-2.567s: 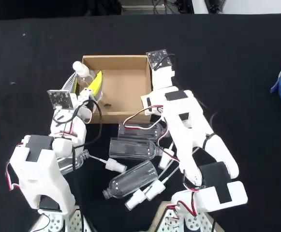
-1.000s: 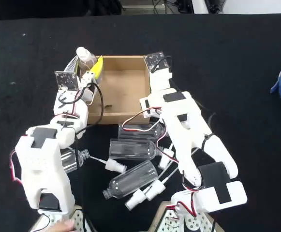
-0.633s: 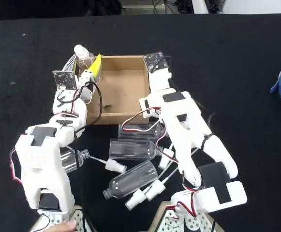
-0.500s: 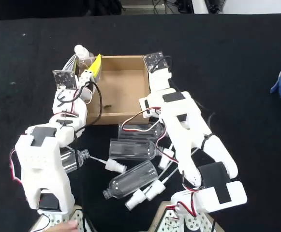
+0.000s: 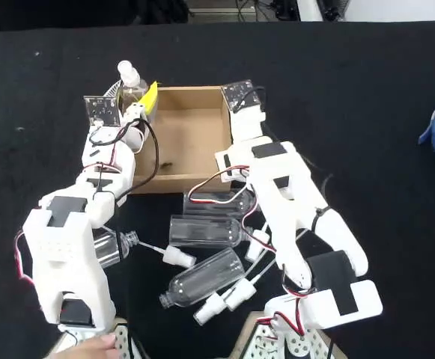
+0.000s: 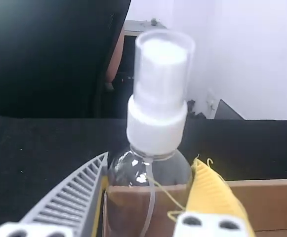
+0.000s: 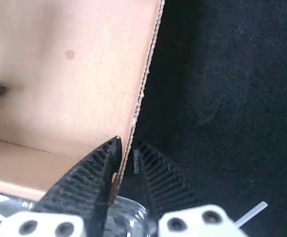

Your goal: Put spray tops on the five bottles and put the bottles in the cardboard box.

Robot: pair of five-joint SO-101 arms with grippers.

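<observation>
Bottle (image 5: 132, 88), already capped, stands upright in our left pincer (image 5: 133, 105), which is clenched around its body by the far left corner of the box (image 5: 191, 90), seemingly lowered in and ready for release. Our right pincer (image 7: 126, 154) pinches the box's right wall, likely steadying it on the surface (image 5: 352, 112).

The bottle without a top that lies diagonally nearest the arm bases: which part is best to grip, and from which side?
Probably the bottle at mid-body, from straight above, jaws across its long axis. It lies flat on its side, so both flanks look reachable. The spray tops lie close along its near flank, so descend carefully.
</observation>
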